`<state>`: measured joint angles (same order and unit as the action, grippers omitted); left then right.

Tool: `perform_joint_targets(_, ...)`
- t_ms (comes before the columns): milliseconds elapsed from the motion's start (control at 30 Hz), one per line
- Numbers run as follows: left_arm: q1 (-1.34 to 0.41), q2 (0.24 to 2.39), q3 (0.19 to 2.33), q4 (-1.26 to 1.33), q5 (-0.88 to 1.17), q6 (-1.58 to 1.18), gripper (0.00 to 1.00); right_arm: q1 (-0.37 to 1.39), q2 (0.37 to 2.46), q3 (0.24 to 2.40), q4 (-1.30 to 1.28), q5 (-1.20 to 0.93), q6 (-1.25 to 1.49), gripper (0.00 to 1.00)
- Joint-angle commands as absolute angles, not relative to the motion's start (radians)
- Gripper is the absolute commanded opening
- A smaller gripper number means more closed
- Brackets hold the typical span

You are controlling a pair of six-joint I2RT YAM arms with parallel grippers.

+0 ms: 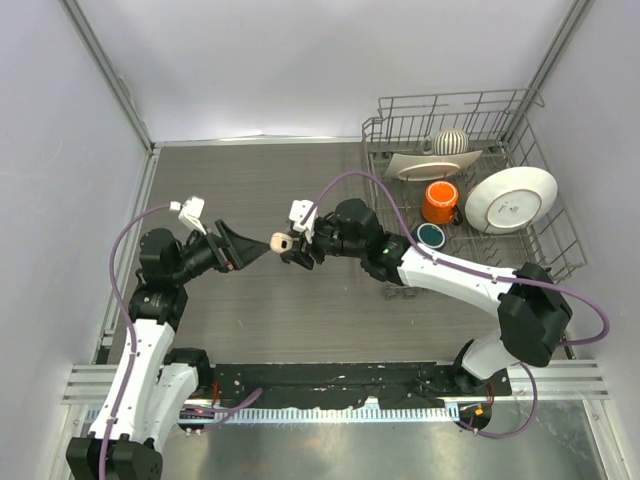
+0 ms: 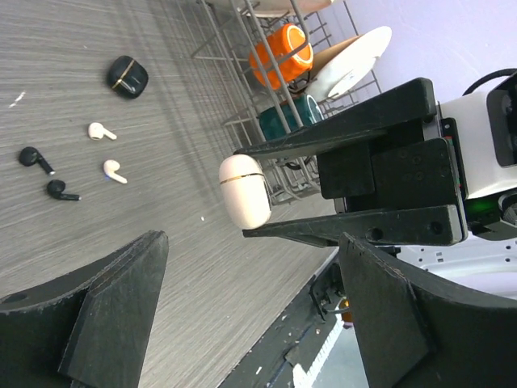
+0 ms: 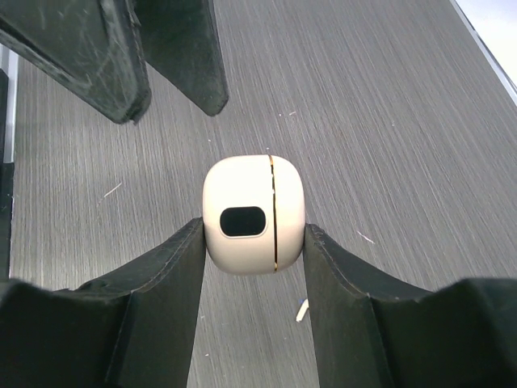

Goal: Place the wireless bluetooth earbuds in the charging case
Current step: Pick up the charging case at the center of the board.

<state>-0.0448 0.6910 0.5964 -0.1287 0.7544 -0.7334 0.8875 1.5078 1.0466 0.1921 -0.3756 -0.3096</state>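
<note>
My right gripper (image 1: 288, 247) is shut on a closed white charging case (image 1: 279, 242) and holds it above the table; in the right wrist view the case (image 3: 254, 214) sits between both fingers (image 3: 161, 283). My left gripper (image 1: 258, 251) is open and empty, its tips just left of the case. In the left wrist view the case (image 2: 245, 190) sits at the tips of the right gripper (image 2: 258, 190), and my own gripper (image 2: 252, 319) is wide open. On the table lie two white earbuds (image 2: 101, 130) (image 2: 114, 170), two black earbuds (image 2: 34, 157) (image 2: 60, 191) and a black case (image 2: 127, 77).
A wire dish rack (image 1: 470, 180) at the back right holds an orange cup (image 1: 440, 201), a white plate (image 1: 510, 198), a teal bowl (image 1: 430, 235) and a striped mug (image 1: 448, 141). The earbuds do not show in the top view.
</note>
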Motion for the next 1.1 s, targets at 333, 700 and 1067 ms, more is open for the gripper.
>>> perform_joint_targets(333, -0.117, 0.793, 0.646, -0.043, 0.764, -0.776, 0.84, 0.913, 1.414, 1.042, 0.259, -0.396, -0.294, 0.01)
perform_joint_targets(700, -0.193, 0.859, 0.692, -0.055, 0.756, -0.764, 0.72, 0.923, 1.404, 1.04, 0.245, -0.387, -0.319, 0.01)
perform_joint_targets(1067, -0.215, 0.868, 0.703, -0.075, 0.753, -0.746, 0.38, 0.931, 1.405, 1.037, 0.242, -0.397, -0.348, 0.01)
